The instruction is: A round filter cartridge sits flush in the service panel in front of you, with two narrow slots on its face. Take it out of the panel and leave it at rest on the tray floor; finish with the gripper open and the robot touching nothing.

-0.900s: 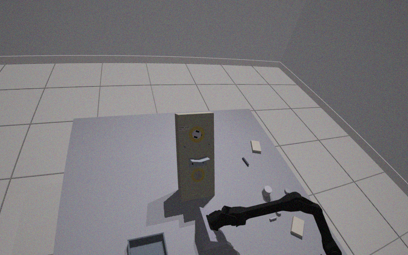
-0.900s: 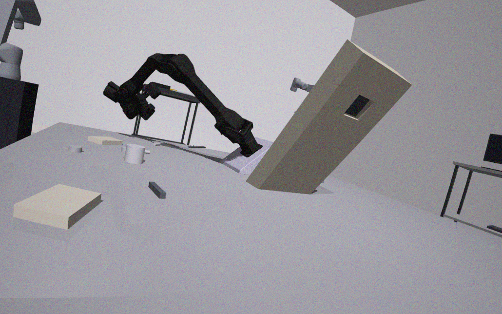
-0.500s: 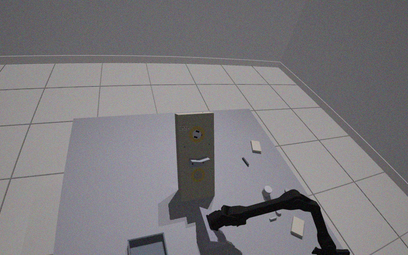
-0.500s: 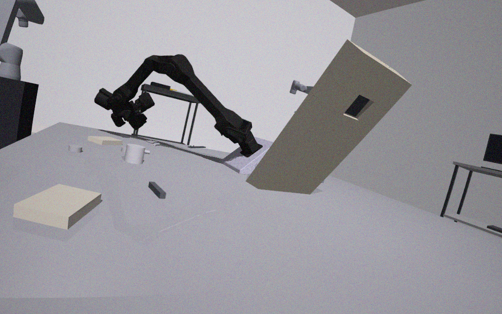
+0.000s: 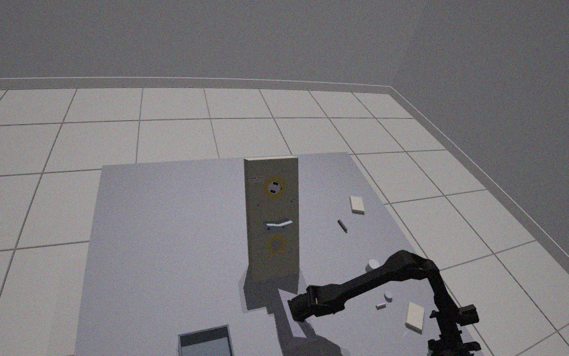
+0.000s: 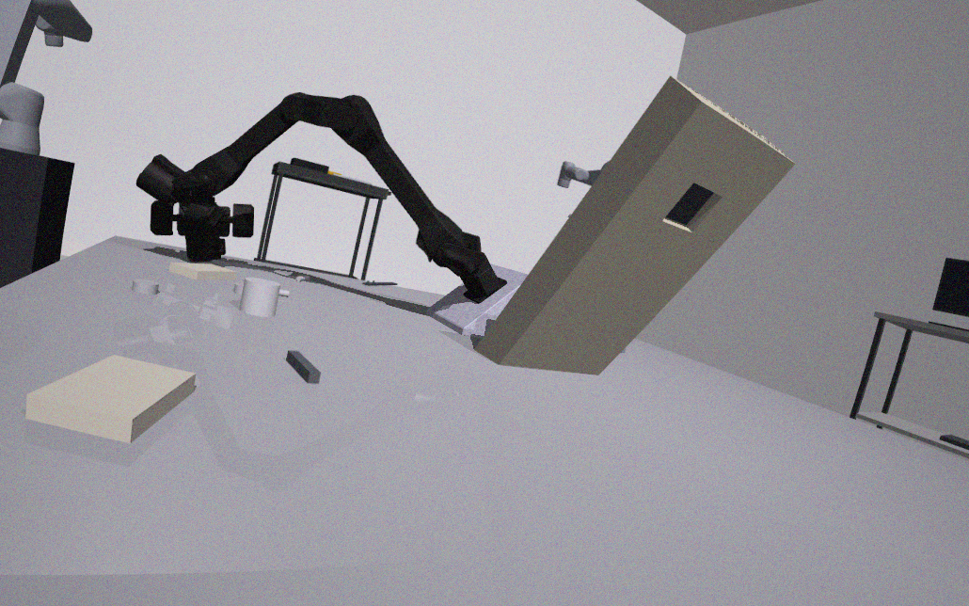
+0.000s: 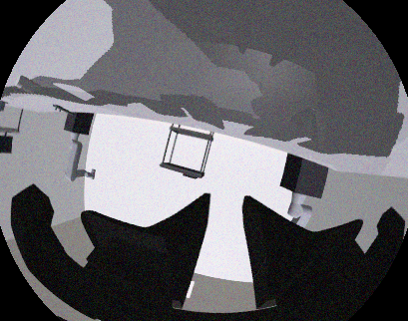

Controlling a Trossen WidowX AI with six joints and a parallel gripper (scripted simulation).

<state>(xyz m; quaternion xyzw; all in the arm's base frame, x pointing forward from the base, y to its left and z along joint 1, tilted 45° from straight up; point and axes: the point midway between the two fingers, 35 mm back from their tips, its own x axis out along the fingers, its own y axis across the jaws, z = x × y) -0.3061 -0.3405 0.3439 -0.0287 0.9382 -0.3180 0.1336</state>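
The filter cartridge (image 5: 274,188) sits in the upper yellow ring of the service panel (image 5: 272,267) (image 6: 624,248), two dark slots on its pale face. The exterior camera sees only the panel's back and side. The tray (image 5: 203,336), partly cut off at the bottom edge of the top view, shows no cartridge in the part in view. My gripper (image 7: 226,200) (image 6: 202,219) is far from the panel, on the side of the table with the loose items. Its fingers are partly open with an empty gap between them. They face away from the exterior camera.
A pale bent bar (image 5: 278,224) stands out from the panel between two yellow rings. Two cream blocks (image 5: 357,204) (image 6: 110,395), a dark stick (image 5: 342,225) (image 6: 302,366), a mug (image 6: 259,297) and small round pieces lie on the table. One cream block (image 5: 415,316) is close to the gripper.
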